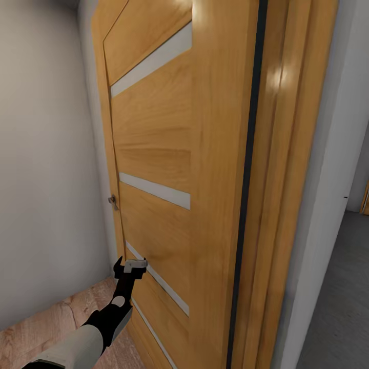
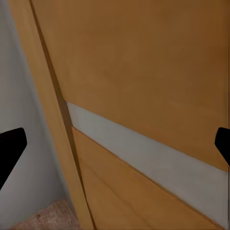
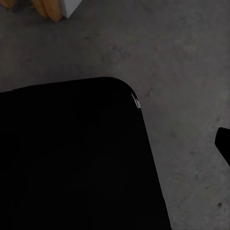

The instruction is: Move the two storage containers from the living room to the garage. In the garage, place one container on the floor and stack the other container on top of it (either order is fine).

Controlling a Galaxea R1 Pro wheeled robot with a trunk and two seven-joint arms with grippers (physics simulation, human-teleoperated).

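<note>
Nothing readable anywhere here, honestly. No text, labels, brand marks, numbers or signs on any surface. The orange-wood door (image 1: 154, 154) is plain grain with blank frosted strips (image 1: 154, 190), the grey-white wall (image 1: 46, 169) beside it is bare, and the concrete floor (image 3: 182, 57) has only mottling, no markings. The black body in the right wrist view (image 3: 72, 158) carries no lettering either; there's a tiny pale fleck at its corner, but it's too small to make out as a mark.
</note>
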